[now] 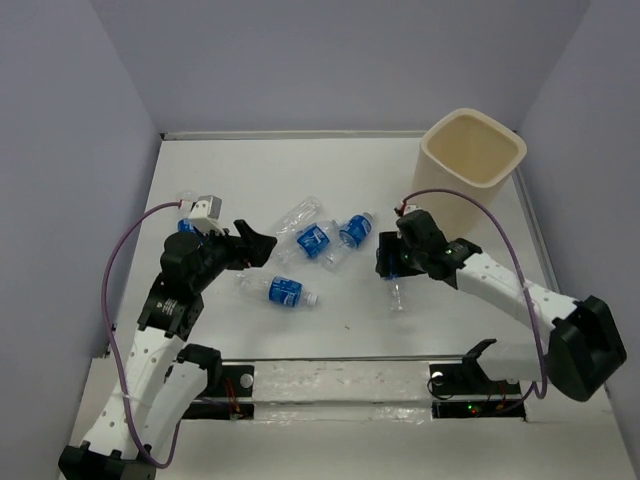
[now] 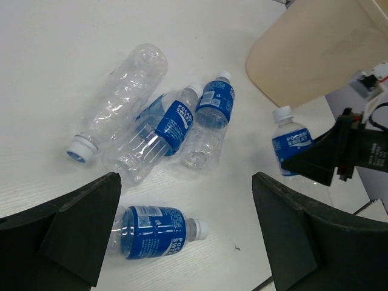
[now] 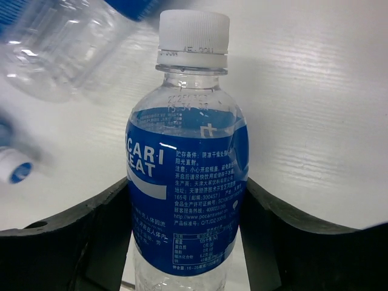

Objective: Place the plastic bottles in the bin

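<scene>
Grasp step: the right fingers (image 1: 390, 268) pinch one bottle (image 3: 185, 200) above the counter (image 1: 350, 170), the left fingers (image 1: 258, 245) spread wide; next, probably a move to the bin (image 1: 465, 212).

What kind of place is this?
Probably a robot lab test booth: two arms bolted at a white table, bare walls around it, with plastic bottles and a bin as props.
</scene>
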Robot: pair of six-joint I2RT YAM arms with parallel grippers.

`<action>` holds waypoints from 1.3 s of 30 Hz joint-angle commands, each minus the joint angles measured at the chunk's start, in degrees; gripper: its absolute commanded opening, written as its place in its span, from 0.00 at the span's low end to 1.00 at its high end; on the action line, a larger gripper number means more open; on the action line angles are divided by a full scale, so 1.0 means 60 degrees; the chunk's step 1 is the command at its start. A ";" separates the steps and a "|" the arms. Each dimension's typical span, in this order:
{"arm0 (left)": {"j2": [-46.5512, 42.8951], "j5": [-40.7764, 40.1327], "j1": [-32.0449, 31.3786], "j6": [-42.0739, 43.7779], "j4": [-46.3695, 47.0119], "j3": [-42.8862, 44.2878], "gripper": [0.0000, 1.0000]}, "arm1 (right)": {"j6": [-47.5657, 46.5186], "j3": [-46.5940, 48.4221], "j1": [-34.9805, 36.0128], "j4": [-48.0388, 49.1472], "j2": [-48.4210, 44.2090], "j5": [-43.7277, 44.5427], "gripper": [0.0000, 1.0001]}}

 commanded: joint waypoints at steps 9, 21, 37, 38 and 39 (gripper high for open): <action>-0.0077 0.0373 -0.0015 -0.0045 0.0251 -0.0044 0.99 | -0.1386 0.4354 -0.0033 0.1528 -0.1794 0.2472 0.48; -0.0092 0.0693 -0.0205 -0.0002 0.0368 -0.0102 0.95 | -0.4635 0.5547 -0.3650 0.8014 0.0814 0.6052 0.46; 0.1825 -0.0032 -0.2705 -0.0661 0.2170 0.0863 0.88 | -0.5817 0.2848 -0.4135 1.1353 0.1066 0.4826 1.00; 0.2321 -0.0299 -0.2986 -0.0516 0.2184 0.0966 0.88 | -0.5610 0.2979 -0.4135 1.0969 0.0644 0.4677 1.00; 0.2615 -0.0577 -0.3235 -0.0427 0.2199 0.1069 0.88 | -0.5318 0.3154 -0.4135 1.0545 0.0422 0.4516 1.00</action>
